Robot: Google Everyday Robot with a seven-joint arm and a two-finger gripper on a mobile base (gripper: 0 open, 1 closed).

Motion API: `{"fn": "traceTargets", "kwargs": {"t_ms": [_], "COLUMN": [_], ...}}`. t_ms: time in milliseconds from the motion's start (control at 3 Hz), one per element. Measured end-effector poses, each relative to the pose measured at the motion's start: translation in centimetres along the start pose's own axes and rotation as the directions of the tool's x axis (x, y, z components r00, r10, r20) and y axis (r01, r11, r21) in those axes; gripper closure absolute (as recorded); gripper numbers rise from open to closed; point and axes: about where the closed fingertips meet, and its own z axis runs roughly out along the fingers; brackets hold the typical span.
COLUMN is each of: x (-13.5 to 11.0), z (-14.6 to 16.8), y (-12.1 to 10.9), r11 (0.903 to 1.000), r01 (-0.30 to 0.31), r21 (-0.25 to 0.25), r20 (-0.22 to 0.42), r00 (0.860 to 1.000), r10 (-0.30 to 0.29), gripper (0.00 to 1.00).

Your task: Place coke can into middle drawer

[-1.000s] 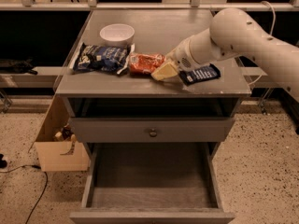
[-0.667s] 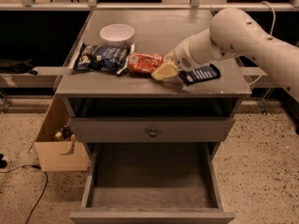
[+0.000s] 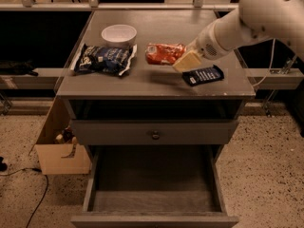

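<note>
Since a second ago the arm has moved up and to the right over the cabinet [image 3: 152, 87], carrying the coke can [image 3: 164, 53] with it. The can now hangs on its side just above the cabinet top, near the middle. It is a crumpled red-orange metal cylinder with white markings, and it casts a soft shadow on the matte grey surface below.

The gripper [image 3: 183, 59] is over the right half of the cabinet top, its pale yellowish fingers [image 3: 189, 61] clamped on the can's right end. Behind it, the thick, smooth white arm slopes up and away past the cabinet's right edge, with a rounded joint at the top corner of the view.

On the cabinet's left side lie a round white bowl [image 3: 118, 33] and, in front of it, a crinkled dark blue snack bag [image 3: 103, 59]. A flat navy packet [image 3: 203, 75] rests near the right front edge, below the gripper.

Low in the cabinet, the middle drawer [image 3: 152, 179] is pulled out towards the camera, showing a flat grey floor and low side walls. Above it is a closed grey drawer front with a round knob [image 3: 155, 135].

Left of the cabinet, an open cardboard box [image 3: 57, 148] on the speckled floor holds a few small items too dim to name.
</note>
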Motion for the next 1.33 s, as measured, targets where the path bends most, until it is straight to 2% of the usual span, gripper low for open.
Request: {"fn": "traceTargets", "kwargs": {"t_ms": [333,667,1000,1333], "x": [0.9,1.4,2.5,6.5], "z": [-3.4,-8.2,-12.2,-13.1], "y": [-0.4,1.8,7.1,9.2], "r11": [0.9999,0.9985,0.9967,0.9979], "r01": [0.003,0.029,0.046,-0.019], "r21": [0.017,0.047,0.067,0.062], "r20": [-0.048,-0.045,-0.01,-0.034], "r00": [0.999,0.999,0.999,0.999], "r10": [-0.003,-0.027,-0.046,0.021], "gripper": [1.0,1.0,1.0,1.0]}}
